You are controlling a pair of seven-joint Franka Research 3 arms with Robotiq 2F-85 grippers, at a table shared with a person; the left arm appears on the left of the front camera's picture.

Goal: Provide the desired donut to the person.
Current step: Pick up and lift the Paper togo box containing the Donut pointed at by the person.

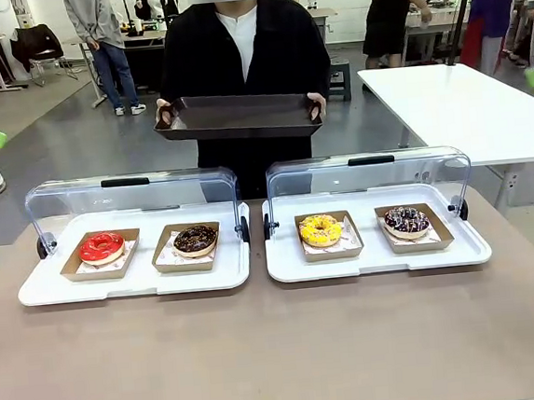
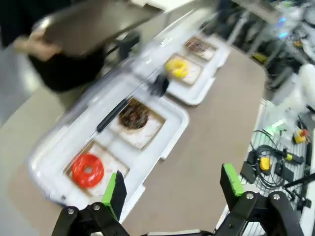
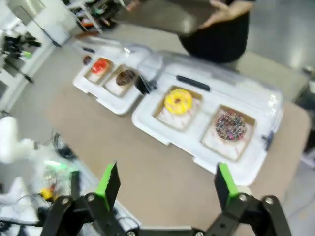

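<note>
The left claw point(image 2: 173, 183) hangs high over the near edge of the table point(image 1: 281, 358). Its two green-tipped fingers stand wide apart and there is nothing between them. The right claw point(image 3: 166, 181) is the same: fully spread, empty, and high above the table.

On the table there are two white trays side by side, each with a clear lid lifted up at the back. The left white tray point(image 1: 32, 291) carries the red donut point(image 1: 101, 245) at its outer side and the chocolate donut point(image 1: 196, 239) next to it. The right white tray point(image 1: 375, 261) carries the yellow donut point(image 1: 321, 229) at its inner side and the sprinkled donut point(image 1: 406, 219), dark with coloured sprinkles, at its outer side. Every donut lies in its own brown card dish and no claw touches any of them.

The person point(image 1: 235, 53) stands at the far side of the table, behind the gap between the two white trays. The person holds a black tray point(image 1: 238, 116) level with both hands, one at each short end. Which donut the person wants, I cannot tell.
</note>
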